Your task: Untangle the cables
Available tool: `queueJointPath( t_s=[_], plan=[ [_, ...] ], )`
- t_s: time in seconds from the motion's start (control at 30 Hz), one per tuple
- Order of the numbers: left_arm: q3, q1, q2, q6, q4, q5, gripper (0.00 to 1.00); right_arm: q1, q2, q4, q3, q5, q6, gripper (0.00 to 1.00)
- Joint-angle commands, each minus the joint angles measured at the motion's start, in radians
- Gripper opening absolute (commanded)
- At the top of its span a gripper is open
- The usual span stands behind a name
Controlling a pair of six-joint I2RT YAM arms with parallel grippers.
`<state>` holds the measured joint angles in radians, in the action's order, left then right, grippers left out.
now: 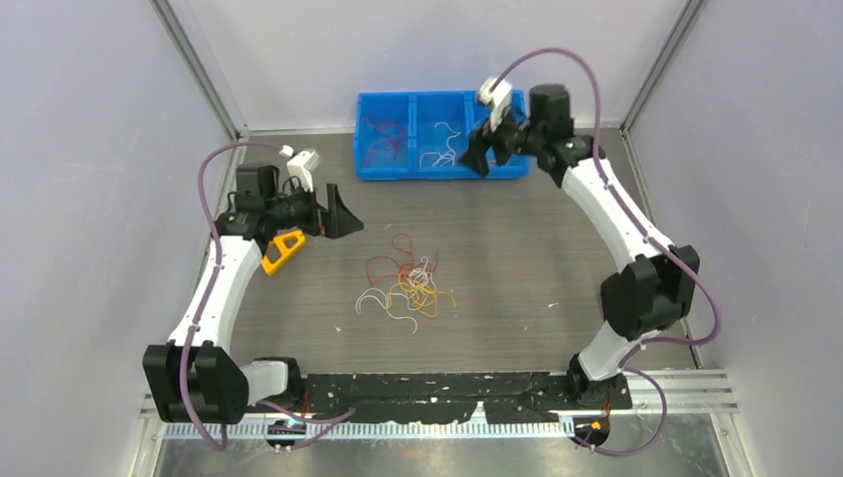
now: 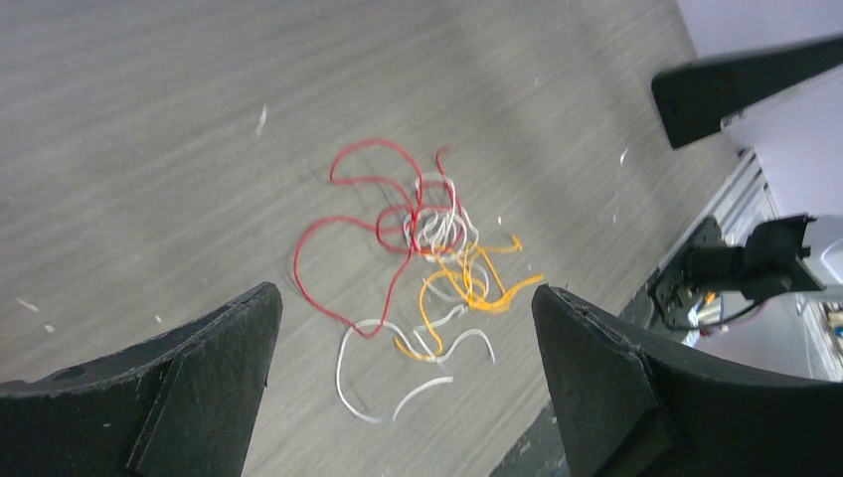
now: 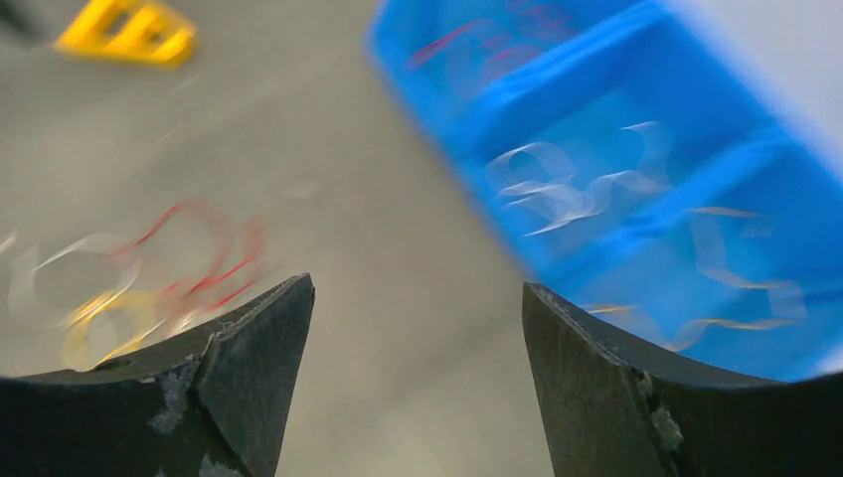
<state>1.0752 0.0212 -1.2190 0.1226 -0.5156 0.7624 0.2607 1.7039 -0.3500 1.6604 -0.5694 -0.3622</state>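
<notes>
Your right tool [image 3: 418, 288] gapes empty above the blue bin [image 1: 442, 174], apparently the drop-off; your left tool [image 2: 406, 290], wide open and empty, faces the tangled cables [image 2: 427, 238].

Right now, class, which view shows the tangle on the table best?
The left wrist view: the tangle is sharp and central, with red, orange and white strands distinct. The top view shows it whole but small; the right wrist view shows it blurred at the left edge.
</notes>
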Motion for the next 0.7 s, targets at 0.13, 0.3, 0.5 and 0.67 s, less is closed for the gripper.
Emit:
queueJointPath(
  t_s=[0.13, 0.3, 0.5, 0.67],
  plan=[
    [-0.059, 0.057, -0.036, -0.176, -0.164, 0.082, 1.00, 0.242, -0.072, -0.393, -0.324, -0.134, -0.099, 0.84],
    [-0.150, 0.057, 0.001, -0.057, -0.043, 0.078, 1.00, 0.361, -0.051, -0.303, -0.391, -0.126, -0.059, 0.84],
    [-0.183, 0.053, 0.011, 0.016, 0.002, 0.062, 1.00, 0.451, 0.065, -0.236, -0.380, -0.084, -0.055, 0.80],
    [-0.202, 0.023, 0.052, 0.056, 0.038, 0.046, 1.00, 0.472, 0.119, -0.237, -0.338, -0.099, -0.063, 0.71]
  ],
)
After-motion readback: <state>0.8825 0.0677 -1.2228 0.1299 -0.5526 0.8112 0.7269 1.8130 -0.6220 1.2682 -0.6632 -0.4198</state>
